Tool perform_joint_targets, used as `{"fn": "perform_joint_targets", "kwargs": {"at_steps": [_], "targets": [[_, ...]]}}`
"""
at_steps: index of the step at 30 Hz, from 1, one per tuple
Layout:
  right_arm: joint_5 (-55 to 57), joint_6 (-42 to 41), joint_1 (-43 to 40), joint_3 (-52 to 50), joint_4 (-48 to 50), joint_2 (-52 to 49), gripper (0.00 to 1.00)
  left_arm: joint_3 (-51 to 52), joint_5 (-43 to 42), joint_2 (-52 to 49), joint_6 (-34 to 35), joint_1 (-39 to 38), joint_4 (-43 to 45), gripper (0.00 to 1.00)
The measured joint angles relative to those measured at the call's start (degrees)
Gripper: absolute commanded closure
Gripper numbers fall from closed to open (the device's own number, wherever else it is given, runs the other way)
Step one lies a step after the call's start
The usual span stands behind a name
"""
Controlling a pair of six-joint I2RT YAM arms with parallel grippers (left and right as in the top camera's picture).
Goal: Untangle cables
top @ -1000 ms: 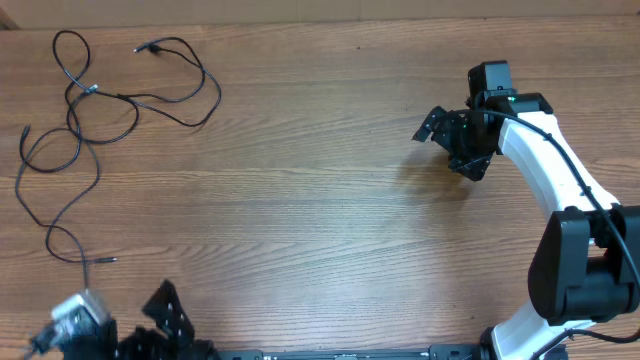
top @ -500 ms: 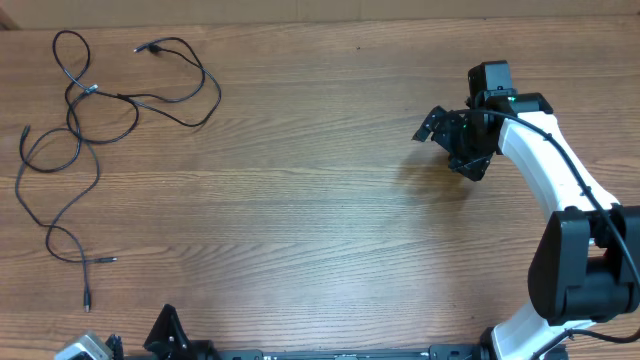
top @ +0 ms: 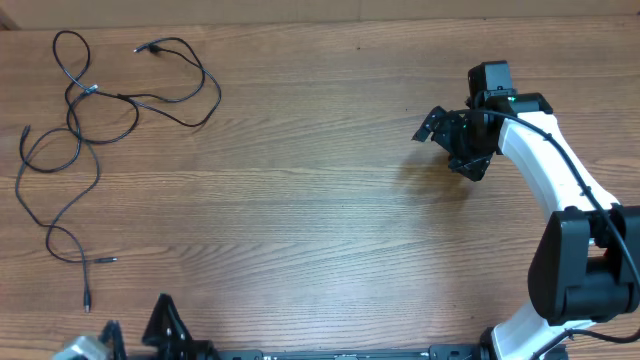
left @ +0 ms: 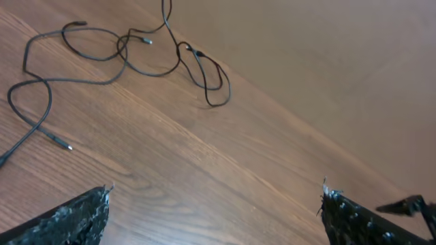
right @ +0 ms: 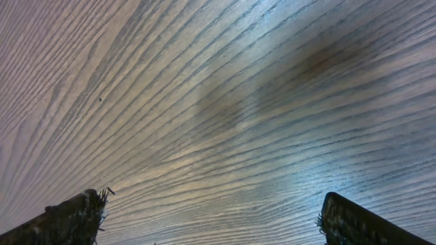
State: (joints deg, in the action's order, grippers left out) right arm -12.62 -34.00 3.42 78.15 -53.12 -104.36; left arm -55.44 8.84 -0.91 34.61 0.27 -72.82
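Note:
The thin black cables (top: pixel 85 110) lie in loose crossing loops at the table's far left, with small plugs at their ends; one end (top: pixel 87 300) reaches toward the front edge. They also show in the left wrist view (left: pixel 143 54), far ahead of my fingers. My left gripper (top: pixel 165 325) is at the front left edge, open and empty, high above the table. My right gripper (top: pixel 450 140) is open and empty over bare wood at the right; the right wrist view shows only wood between its fingers (right: pixel 211 211).
The wooden table (top: pixel 320 220) fills the view. The white right arm (top: pixel 560 190) runs from the front right corner up to its gripper. A wall or backboard edge (top: pixel 320 10) lines the far side.
My left arm has pulled back toward the front edge, uncovering the cable end near the front left. The cables and the right arm have not moved.

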Motion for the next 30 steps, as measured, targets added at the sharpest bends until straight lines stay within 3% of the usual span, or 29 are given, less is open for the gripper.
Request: {"fn": "perform_joint_targets", "kwargs": {"at_steps": [13,30], "targets": [[0.0,0.0,0.0,0.0,0.0,0.0,0.00,18.8,1.7,0.0,0.0,0.0,12.5,0.00],[0.0,0.0,0.0,0.0,0.0,0.0,0.00,35.9,-0.5,0.1,-4.7,0.0,43.7,0.00]]}}
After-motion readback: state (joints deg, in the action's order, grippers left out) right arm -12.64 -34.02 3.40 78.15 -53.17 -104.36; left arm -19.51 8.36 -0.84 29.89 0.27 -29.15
